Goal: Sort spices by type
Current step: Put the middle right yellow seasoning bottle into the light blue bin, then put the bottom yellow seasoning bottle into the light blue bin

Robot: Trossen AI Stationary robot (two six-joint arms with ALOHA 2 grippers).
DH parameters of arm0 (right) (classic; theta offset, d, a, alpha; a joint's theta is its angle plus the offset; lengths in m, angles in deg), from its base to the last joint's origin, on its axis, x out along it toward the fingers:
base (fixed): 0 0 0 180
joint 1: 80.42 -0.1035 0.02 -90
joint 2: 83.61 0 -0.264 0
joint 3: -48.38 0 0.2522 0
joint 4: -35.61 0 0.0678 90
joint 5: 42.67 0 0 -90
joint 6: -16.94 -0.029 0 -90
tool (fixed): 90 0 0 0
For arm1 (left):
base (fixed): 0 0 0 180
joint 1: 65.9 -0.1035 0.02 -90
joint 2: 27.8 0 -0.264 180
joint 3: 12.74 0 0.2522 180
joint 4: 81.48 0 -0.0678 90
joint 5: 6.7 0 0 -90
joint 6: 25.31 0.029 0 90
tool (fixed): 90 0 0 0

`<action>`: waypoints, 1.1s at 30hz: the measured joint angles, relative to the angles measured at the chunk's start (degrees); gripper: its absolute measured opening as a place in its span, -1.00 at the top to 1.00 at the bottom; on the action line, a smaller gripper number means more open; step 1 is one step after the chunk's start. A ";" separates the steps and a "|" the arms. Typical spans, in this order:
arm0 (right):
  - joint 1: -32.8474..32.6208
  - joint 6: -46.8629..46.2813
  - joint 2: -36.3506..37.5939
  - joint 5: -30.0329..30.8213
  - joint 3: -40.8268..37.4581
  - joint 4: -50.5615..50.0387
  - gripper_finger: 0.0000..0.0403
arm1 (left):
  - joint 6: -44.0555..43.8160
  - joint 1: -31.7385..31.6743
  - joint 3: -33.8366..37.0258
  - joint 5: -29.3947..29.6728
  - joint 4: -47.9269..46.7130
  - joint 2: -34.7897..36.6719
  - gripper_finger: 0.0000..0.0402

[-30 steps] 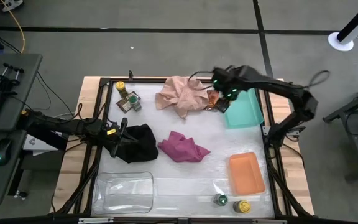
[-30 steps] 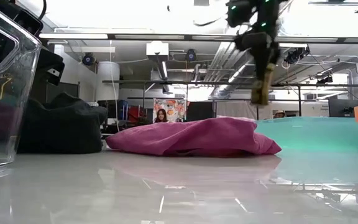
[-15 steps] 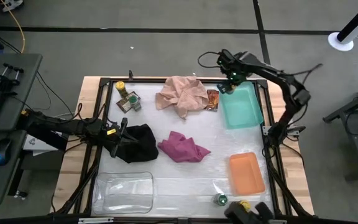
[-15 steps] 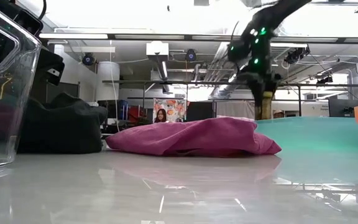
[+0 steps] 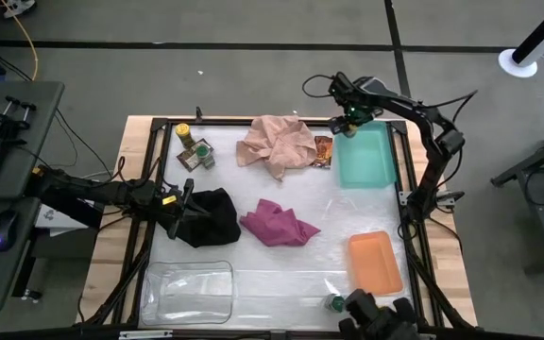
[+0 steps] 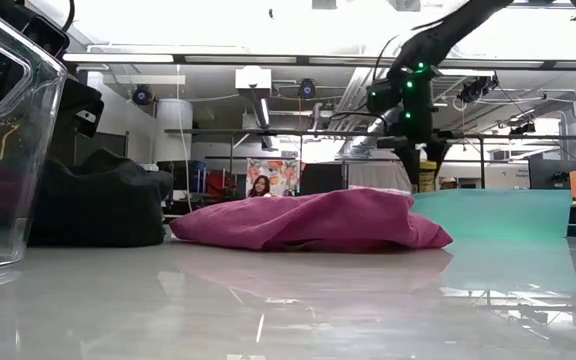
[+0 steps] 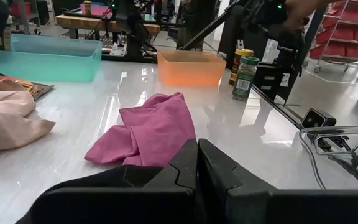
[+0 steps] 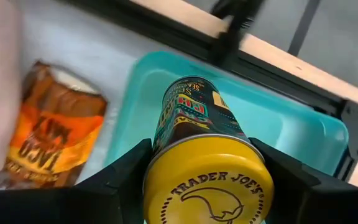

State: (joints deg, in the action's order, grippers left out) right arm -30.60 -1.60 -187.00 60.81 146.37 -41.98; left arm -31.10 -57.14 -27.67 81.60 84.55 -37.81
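My right gripper [image 5: 348, 125] is shut on a yellow-lidded spice jar [image 8: 197, 118], in the far left corner of the teal tray [image 5: 371, 165]. In the low view the jar [image 6: 427, 176] hangs below the gripper. Orange-brown foil packets [image 5: 323, 151] lie flat on the table left of the tray, beside a pink cloth [image 5: 274, 142]. More jars [image 5: 196, 151] stand at the far left. A green-lidded jar [image 5: 334, 303] stands at the near edge. My left gripper [image 5: 179, 210] is shut at the left edge of the black cloth [image 5: 211, 215]; whether it touches the cloth I cannot tell. My right gripper pinches the jar's round side just below the yellow lid [image 8: 166, 134] between its two fingers. The fingers come from above and point down along the jar, with the lid [image 8: 207, 183] toward the wrist. The jar hangs upright, lowered into the tray.
A magenta cloth [image 5: 280, 225] lies mid-table. An orange tray [image 5: 376, 264] stands at the near right and a clear tray [image 5: 192, 291] at the near left. A dark object [image 5: 378, 316] shows at the near edge. A black frame [image 5: 409, 189] rims the table.
My right gripper has carried the jar from above the foil packets toward the far edge and a little to the right, into the teal tray's far left corner. A dark object has come in at the near edge and covers the yellow-lidded jar that stood there.
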 joint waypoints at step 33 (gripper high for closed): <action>1.09 -2.75 -2.23 -8.03 0.02 -1.87 -0.77 | -0.01 -0.01 0.00 -0.02 0.00 -0.01 1.00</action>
State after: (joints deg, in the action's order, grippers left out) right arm -29.51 -4.35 -189.23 52.78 146.39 -43.86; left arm -31.11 -57.14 -27.67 81.58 84.55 -37.82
